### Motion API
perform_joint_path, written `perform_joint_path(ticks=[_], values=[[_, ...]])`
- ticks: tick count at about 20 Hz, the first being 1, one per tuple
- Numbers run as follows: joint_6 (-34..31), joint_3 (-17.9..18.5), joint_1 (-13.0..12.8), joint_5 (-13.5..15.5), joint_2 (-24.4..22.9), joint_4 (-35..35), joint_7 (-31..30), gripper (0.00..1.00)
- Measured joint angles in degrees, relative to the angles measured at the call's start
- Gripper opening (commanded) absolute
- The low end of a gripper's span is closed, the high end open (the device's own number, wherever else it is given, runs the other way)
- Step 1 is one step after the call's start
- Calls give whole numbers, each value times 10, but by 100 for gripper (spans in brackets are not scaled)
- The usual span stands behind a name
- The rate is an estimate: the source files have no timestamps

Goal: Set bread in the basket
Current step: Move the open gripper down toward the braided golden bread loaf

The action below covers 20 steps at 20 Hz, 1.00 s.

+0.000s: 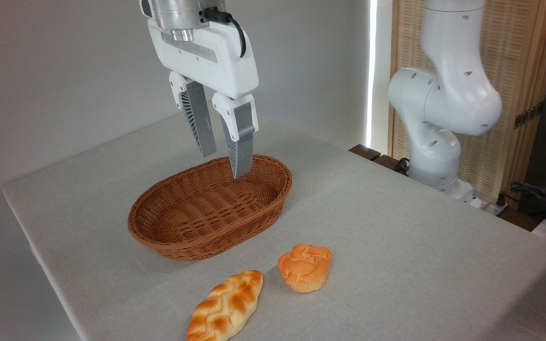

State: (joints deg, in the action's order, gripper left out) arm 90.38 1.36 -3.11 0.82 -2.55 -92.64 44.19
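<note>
Fixed-camera view of a table [396, 246] covered with a pale grey cloth, set before a plain grey wall. An oval woven wicker basket [168, 237], reddish-brown and shallow with flared sides, rests on the cloth left of centre; its interior holds nothing. The bread [225, 308], an elongated braided loaf of golden-yellow colour with browned orange patches and tapered ends, lies flat on the cloth near the front edge of the table, in front of the basket and apart from it, its long axis running diagonally from lower left to upper right. Just beside the loaf's upper right end stands a round orange bun [305, 267] of muffin shape; the two do not touch. The gripper [225, 163], white with two grey ribbed fingers [241, 151], hangs from the top of the view above the far part of the basket, pointing downward with a slight tilt. Its jaws stand fully open and hold nothing; the tip of the nearer finger appears against the far rim of the basket, and contact with the wicker cannot be judged from this view. The white jointed body of the arm [443, 99] rises at the right beyond the table's far edge, before a slatted wooden screen [514, 71]. Dark cables [538, 194] lie at the far right.
</note>
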Motion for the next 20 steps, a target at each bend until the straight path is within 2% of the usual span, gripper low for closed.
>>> perform_joint_path(ticks=[14,17,20], values=[[0,5,0,0,0,-5,0,100],[15,5,0,0,-15,-39,0,100],[65,5,0,-9,-42,-96,0,100]])
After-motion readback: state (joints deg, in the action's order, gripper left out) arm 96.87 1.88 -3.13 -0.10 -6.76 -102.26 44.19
